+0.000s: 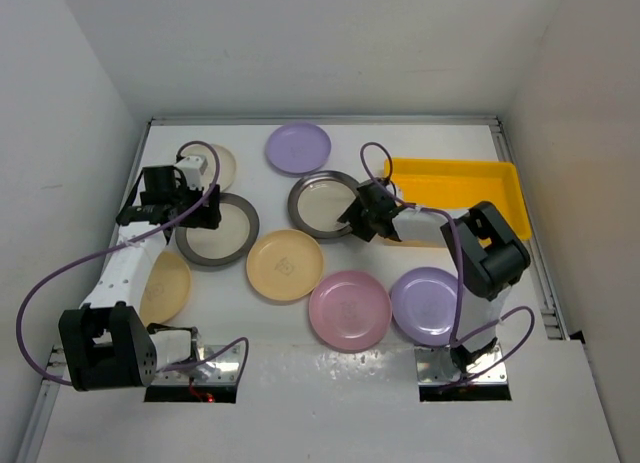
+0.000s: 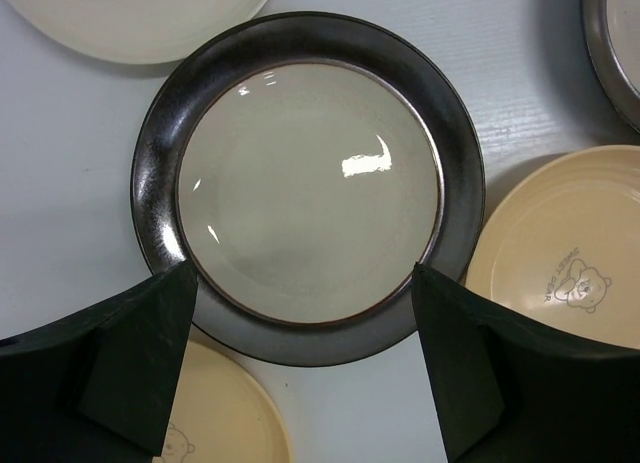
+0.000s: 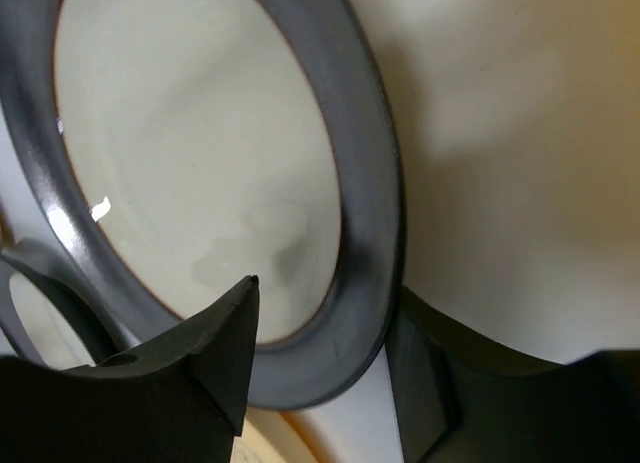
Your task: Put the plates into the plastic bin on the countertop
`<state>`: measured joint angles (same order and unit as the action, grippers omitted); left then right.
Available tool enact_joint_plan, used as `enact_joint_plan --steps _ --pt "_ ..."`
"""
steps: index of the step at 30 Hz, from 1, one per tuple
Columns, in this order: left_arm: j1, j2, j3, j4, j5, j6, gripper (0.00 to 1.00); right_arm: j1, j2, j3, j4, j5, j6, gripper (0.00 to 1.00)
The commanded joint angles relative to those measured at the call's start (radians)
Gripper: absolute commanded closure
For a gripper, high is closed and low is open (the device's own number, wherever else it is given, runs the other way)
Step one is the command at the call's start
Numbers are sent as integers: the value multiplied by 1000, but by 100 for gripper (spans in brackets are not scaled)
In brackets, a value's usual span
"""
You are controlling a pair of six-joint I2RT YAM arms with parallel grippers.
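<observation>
dark-rimmed plate (image 1: pixel 322 205) just left of plastic bin (image 1: pixel 505 183), lying about flat | right gripper (image 3: pixel 325 313) closing around rim | likely glazed ceramic: stiff, heavyish, slick, chippable; best gripped deep on rim | left gripper (image 2: pixel 302 273) spread apart over second dark-rimmed plate (image 2: pixel 310 183) on countertop (image 1: pixel 400 143)

Glossy glazed grey-rimmed plate (image 3: pixel 200 163); matt countertop (image 1: pixel 450 143); smooth shiny plastic bin (image 1: pixel 455 165)
</observation>
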<state>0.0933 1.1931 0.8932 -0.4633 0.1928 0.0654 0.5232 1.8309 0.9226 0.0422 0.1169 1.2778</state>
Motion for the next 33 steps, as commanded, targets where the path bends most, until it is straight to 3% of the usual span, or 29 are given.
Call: enact_joint_plan --steps 1,4,5,7,15,22,27,28,29,33 --pt "11 -23 7 17 29 -16 11 -6 59 10 122 41 26 49" --pt "11 -23 7 17 40 -16 11 1 74 10 128 50 31 68" --pt "20 -23 7 17 49 -7 11 0 71 -7 131 53 37 85" --pt "20 -23 16 17 50 -7 11 1 58 -34 128 73 44 100" --pt "20 -23 16 26 50 23 11 0 -163 -35 237 50 -225 100" --pt "20 -4 50 35 68 43 11 -133 -410 -59 249 -54 -242 100" --pt "20 40 108 2 88 53 11 -395 -666 -197 149 -66 -195 100" --pt "20 51 122 -27 88 53 11 -432 -688 -232 127 -63 -196 100" --pt "31 68 160 -47 108 44 11 -551 -703 -267 108 -69 -201 100" --pt "40 204 291 -164 141 53 11 -710 -748 -303 46 -158 -311 100"
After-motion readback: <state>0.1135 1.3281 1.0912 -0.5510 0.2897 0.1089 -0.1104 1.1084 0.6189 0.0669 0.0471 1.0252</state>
